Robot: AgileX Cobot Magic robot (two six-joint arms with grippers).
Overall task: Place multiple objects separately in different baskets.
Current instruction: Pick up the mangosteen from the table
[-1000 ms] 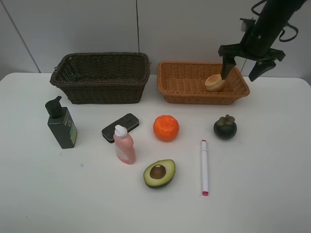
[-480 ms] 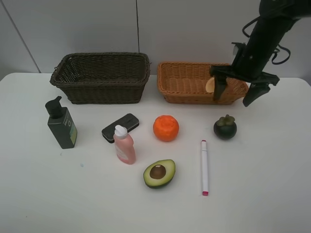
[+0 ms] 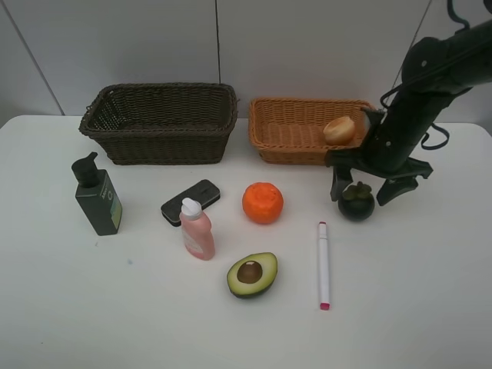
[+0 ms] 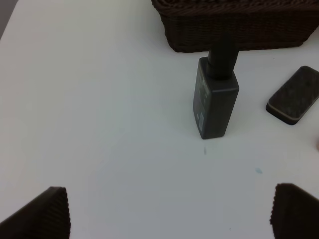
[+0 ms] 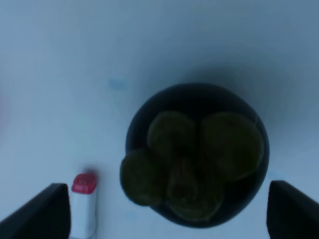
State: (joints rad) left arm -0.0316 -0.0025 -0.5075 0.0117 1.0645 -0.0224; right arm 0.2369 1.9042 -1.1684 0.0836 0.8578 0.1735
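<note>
My right gripper point(image 3: 361, 193) hangs open directly over the dark mangosteen point(image 3: 356, 203), one finger on each side and neither touching. In the right wrist view the mangosteen point(image 5: 194, 154) sits between the fingertips point(image 5: 40, 211). The tan round fruit point(image 3: 339, 129) lies in the light orange-tan basket point(image 3: 292, 151). Nothing is in the dark brown basket point(image 3: 161, 89). My left gripper point(image 4: 169, 214) is open above the table near the green pump bottle point(image 4: 215, 97) and is out of the exterior view.
On the table stand the pump bottle point(image 3: 98, 197) and the pink bottle point(image 3: 197, 229). Around them lie the black flat device point(image 3: 191, 201), orange point(image 3: 263, 202), halved avocado point(image 3: 252, 274) and white marker point(image 3: 324, 265). The marker's cap point(image 5: 83, 201) is close to the mangosteen.
My right gripper has come away from the tan fruit in the light basket and dropped forward to the mangosteen, staying open. The left view shows nothing earlier.
</note>
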